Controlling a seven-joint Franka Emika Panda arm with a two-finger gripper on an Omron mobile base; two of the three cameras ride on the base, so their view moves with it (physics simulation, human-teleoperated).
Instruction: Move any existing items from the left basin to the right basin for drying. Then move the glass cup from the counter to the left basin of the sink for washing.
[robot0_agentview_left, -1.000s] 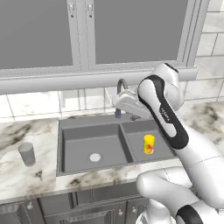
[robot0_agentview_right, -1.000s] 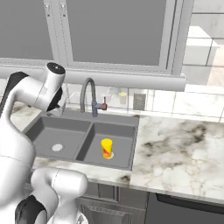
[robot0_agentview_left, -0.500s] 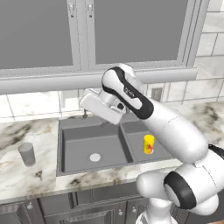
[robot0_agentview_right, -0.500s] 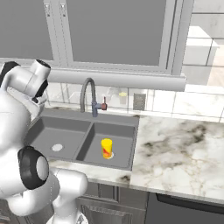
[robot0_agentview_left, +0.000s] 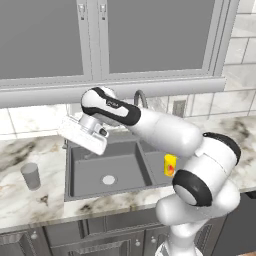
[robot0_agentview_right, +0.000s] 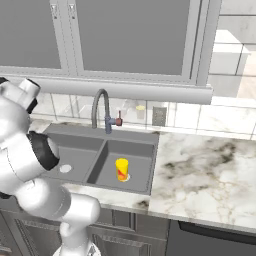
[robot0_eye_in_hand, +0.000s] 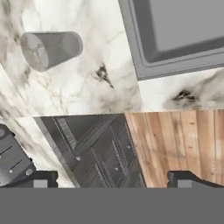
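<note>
The glass cup, a grey translucent tumbler, stands upright on the counter left of the sink. In the hand view the glass cup is at the upper left, well ahead of my gripper. The fingertips stand wide apart, open, with nothing between them. My hand hovers over the sink's left rim, above and right of the cup. The left basin shows its pale drain disc. In the right basin stands a yellow container.
The arched faucet rises behind the sink's divider. In the hand view the counter's front edge gives way to dark cabinet fronts and a wooden floor. The marble counter stretches right of the sink.
My arm has swung left from near the faucet over the right basin to above the sink's left rim. The gripper stayed open. The yellow container and the cup have not moved.
</note>
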